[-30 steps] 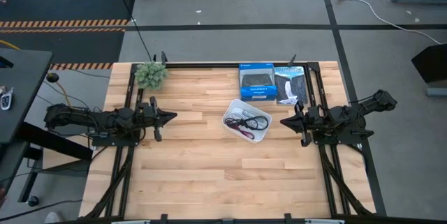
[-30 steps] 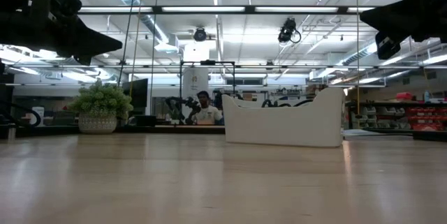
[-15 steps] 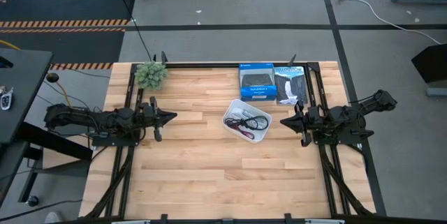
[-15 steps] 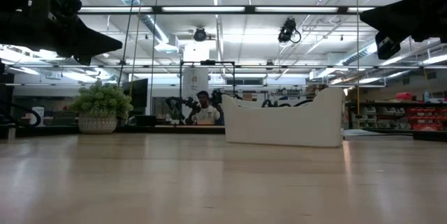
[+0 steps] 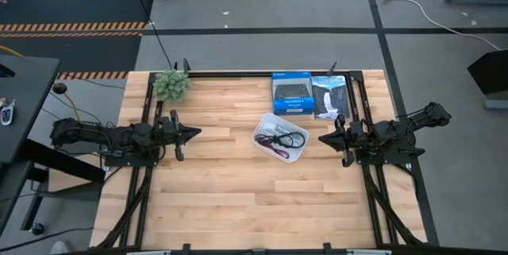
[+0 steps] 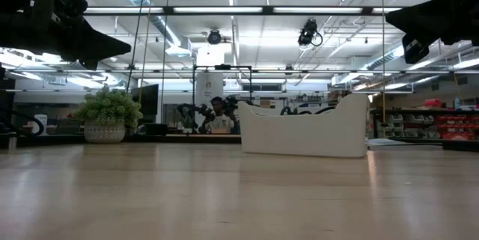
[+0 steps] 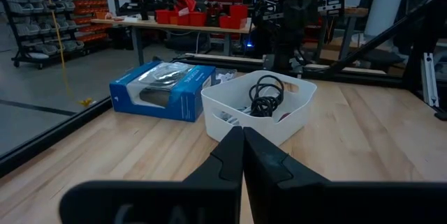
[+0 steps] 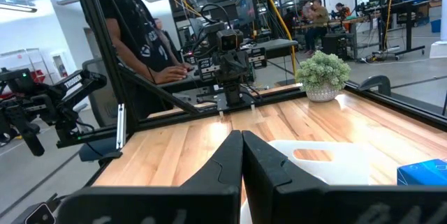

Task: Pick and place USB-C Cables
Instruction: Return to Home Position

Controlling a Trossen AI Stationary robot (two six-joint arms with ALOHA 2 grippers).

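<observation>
Trouble from here lay more with the coils than with the arms. You had the USB-C Cables [image 5: 282, 138] lying in the white tray [image 7: 241, 116] at mid-surface. The black cable [image 7: 267, 93] sat on top, with the dark red cable [image 5: 279, 152] at the tray's near end. I could not pick out the white and grey-blue ones for certain, so a count was worth making before you called it done.

In the left wrist view the black coil's loop rose to about rim height. A springy loop like that could relax and spill an end over the wall, most likely if the surface got jolted.

Your left gripper [image 5: 195, 133] hung above the surface's left side and your right gripper [image 5: 323, 137] above its right. Both pointed at the tray but stood apart from it. Each had its fingers pressed together and held nothing, so no cable could have been dragged out.

The right one was the nearer to the tray. Any forward drift as it settled could have carried it over the tray toward the left arm. A person [image 8: 136, 35] stood close beside the frame, so a wide swing on the left arm's side was the other hazard.
</observation>
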